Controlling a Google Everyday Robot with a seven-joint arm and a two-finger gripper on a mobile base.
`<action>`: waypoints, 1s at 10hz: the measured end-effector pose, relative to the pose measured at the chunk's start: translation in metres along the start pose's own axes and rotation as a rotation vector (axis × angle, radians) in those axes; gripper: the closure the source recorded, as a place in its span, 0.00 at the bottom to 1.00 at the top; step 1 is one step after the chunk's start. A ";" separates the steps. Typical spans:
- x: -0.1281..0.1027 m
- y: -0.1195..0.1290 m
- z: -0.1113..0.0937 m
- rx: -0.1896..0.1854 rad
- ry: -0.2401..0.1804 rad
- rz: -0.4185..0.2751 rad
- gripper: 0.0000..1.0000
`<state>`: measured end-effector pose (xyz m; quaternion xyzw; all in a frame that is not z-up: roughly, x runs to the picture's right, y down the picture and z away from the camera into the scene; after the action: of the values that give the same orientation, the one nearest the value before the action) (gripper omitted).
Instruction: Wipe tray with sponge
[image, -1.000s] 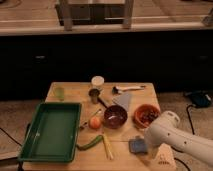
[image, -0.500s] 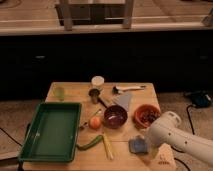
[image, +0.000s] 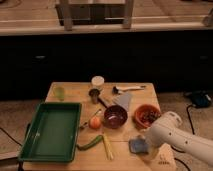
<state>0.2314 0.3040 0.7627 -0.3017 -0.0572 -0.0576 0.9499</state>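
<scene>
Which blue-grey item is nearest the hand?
The sponge, the darker pad nearest the camera, right beside the hand; the paler triangular cloth lies farther back.

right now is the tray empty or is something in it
Empty: the tray shows a bare green floor. The sponge lies outside it, by the hand, lower right.
</scene>
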 end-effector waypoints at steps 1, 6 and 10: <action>0.000 0.000 0.000 0.000 0.000 0.000 0.20; 0.002 0.000 0.001 -0.003 -0.004 0.009 0.20; 0.004 0.000 0.002 -0.005 -0.005 0.014 0.20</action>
<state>0.2354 0.3051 0.7647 -0.3047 -0.0573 -0.0506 0.9494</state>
